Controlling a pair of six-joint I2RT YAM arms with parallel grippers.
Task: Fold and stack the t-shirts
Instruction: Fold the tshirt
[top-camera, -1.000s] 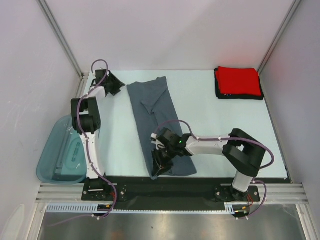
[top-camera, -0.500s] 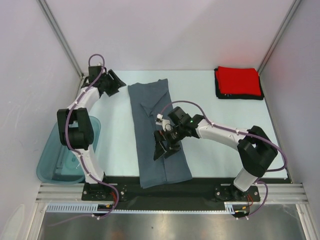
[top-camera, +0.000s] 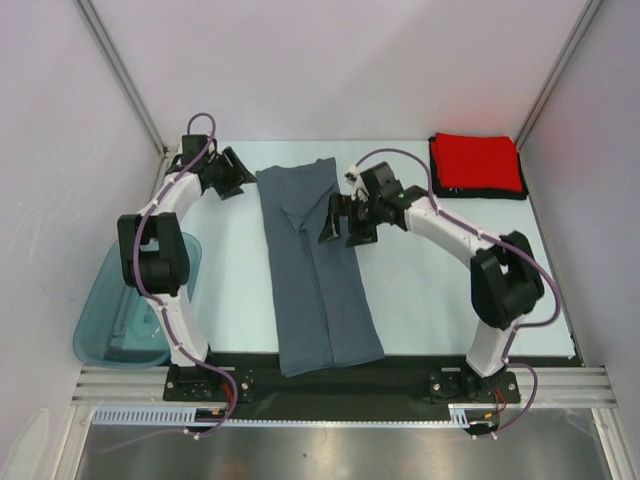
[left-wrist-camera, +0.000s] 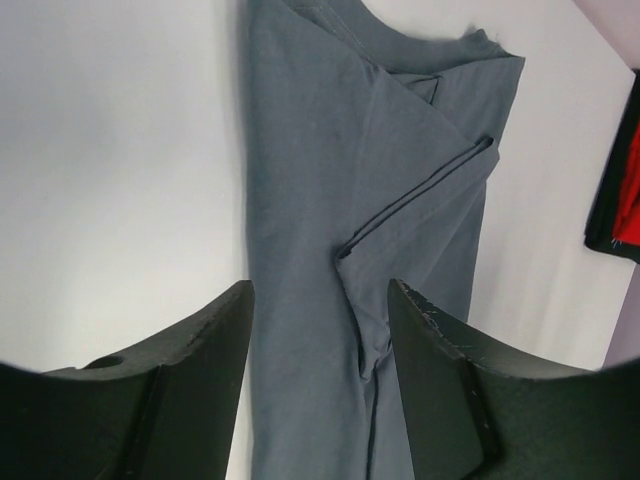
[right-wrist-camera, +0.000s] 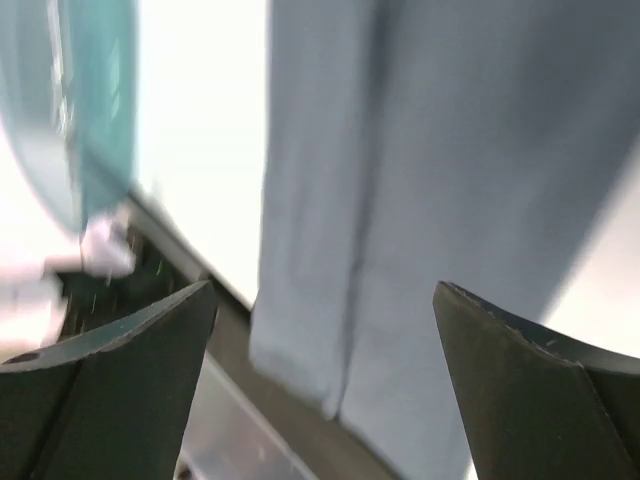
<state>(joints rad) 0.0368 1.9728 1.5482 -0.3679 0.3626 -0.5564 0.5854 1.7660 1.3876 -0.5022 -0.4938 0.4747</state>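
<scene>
Your red t-shirt (top-camera: 477, 163) sits folded on the black t-shirt (top-camera: 478, 194) at the table's (top-camera: 440, 290) far right corner. The blue-grey t-shirt (top-camera: 315, 270) lies mid-table as 1 long strip, crosswise folds and stacking yet to come. Left gripper (top-camera: 235, 172) and right gripper (top-camera: 340, 222) gape, holding nothing.

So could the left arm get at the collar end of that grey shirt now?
Probably yes: the open left gripper is beside the far end of the grey shirt, with only bare table between them.
</scene>
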